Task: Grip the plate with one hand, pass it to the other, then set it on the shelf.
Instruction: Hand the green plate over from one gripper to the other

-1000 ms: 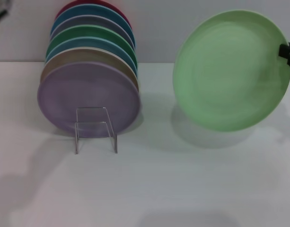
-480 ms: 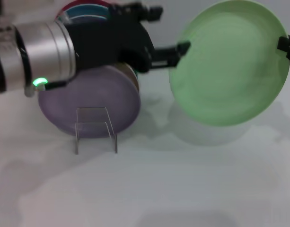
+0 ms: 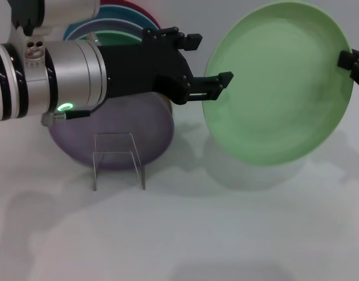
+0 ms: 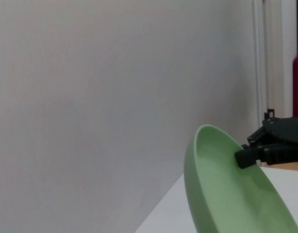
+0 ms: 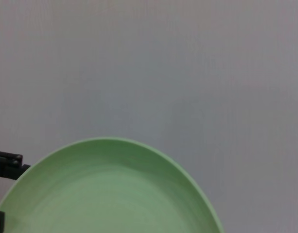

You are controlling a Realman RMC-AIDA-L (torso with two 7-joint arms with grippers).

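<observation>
Nearest the camera: the white table [image 3: 185,234], bare in front, with the shelf [image 3: 118,159] standing left of middle, its front wire loop facing the robot.
Shelf load: a lavender plate [image 3: 150,132] leans in the frontmost slot, and more coloured plates [image 3: 118,14] stand behind it; which slot is free for the new plate I cannot tell.
Plate: the plate [image 3: 279,82] is held upright in the air above the table, right of the shelf and well apart from it, its hollow face turned toward the head camera.
Right gripper: the right gripper [image 3: 354,63] is clamped on the plate's right rim and carries it alone; the left wrist view shows its black jaws pinched over the edge.
Left gripper: the left gripper [image 3: 197,67] is spread open, one finger above and one reaching the plate's left rim; it looks to be touching or just beside the edge, not closed on it.
Step in hand: the handover, by my judgement about midway through the task.
Doing it well: the left fingers should straddle the rim with one on each face and seat deep before closing.
Order: the right should let go only after the left is firm.
Risk: a shallow pinch on a matte rim may let the plate swing or slip toward the shelf.
</observation>
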